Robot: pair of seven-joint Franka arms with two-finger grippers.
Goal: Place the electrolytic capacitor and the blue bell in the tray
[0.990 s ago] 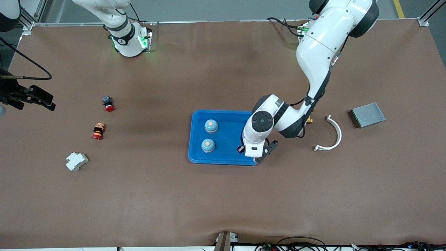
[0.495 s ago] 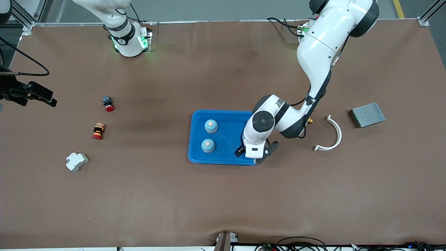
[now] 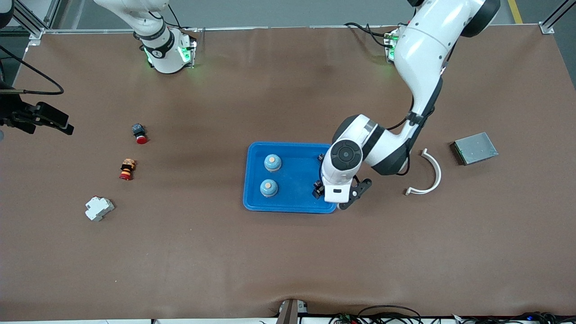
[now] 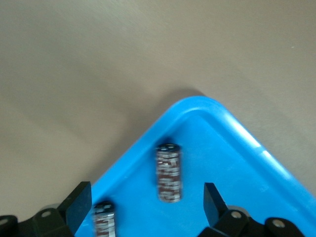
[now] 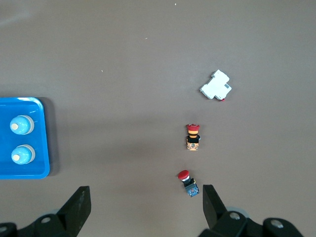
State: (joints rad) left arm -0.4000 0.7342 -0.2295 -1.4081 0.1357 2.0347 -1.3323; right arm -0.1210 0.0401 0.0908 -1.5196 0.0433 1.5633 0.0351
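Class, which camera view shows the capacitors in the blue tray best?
The left wrist view: two dark capacitors lie close up in the tray corner under the open left hand. The front view shows only dark specks beside the arm; the right wrist view shows none.

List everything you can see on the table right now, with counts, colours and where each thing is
tray: 1, bright blue, mid-table
bells: 2, blue, in the tray, toward the right arm's end
capacitors: 2, dark, lying in a tray corner under the left gripper
buttons: 2, red-capped, toward the right arm's end
white block: 1, nearer the camera than the buttons
white arc: 1, between tray and plate
plate: 1, grey, toward the left arm's end
left gripper: open, over the tray
right gripper: open, waiting high over the table
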